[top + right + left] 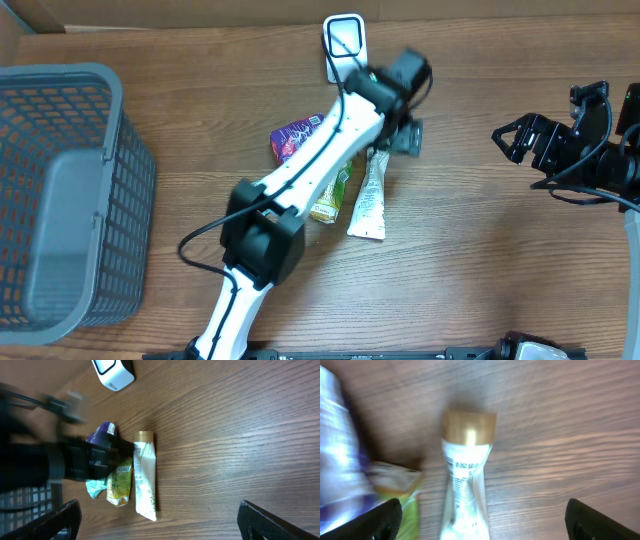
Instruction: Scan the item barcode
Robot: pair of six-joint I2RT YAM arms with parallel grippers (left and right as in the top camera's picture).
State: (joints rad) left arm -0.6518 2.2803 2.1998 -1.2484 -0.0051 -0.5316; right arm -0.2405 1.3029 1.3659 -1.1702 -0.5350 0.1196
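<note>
Left claw (pixel 481 515) hangs over mid-table with its fingers spread wide at the bottom corners of its own view; the white gold-capped tube (pixel 367 200) lies flat between them, touched by neither. The tube sits just right of centre in the overhead frame, cap toward the top, alongside a yellow-green packet (pixel 332 195) and near a purple packet (pixel 294 138); white scanner (pixel 343 42) stands at top centre, grey basket (pixel 60 72) at far left. Right claw (pixel 512 140) at the right edge, fingers apart, holding nothing, well apart from the items.
</note>
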